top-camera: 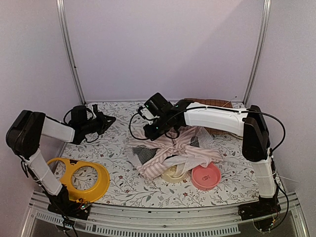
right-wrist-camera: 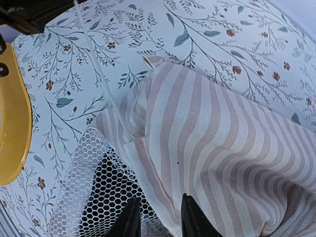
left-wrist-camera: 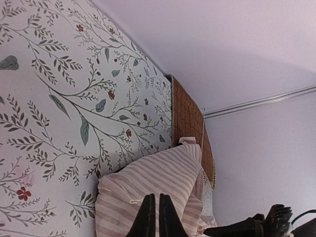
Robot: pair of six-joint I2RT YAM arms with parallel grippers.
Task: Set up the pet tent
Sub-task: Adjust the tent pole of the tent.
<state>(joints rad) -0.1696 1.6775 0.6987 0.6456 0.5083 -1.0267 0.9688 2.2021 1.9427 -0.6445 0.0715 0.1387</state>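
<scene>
Right pincer (right-wrist-camera: 157,217) opens above crumpled pet tent (right-wrist-camera: 207,148).

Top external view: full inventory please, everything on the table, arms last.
Pink-and-white striped fabric pet tent with white mesh panels: 1, collapsed in a heap, table centre.
Cream bowl: 1, near edge of the heap, partly under the fabric.
Pink bowl: 1, right of the cream bowl.
Yellow two-hole bowl stand: 1, near left corner.
Brown quilted square mat: 1, far right, mostly hidden behind the right arm.
Floral-print table cover: 1, white with leaf sprigs, across the whole table.
Left gripper: 1, black, fingers together, far left, off the tent.
Right gripper: 1, black, open over the tent's striped fabric.
</scene>
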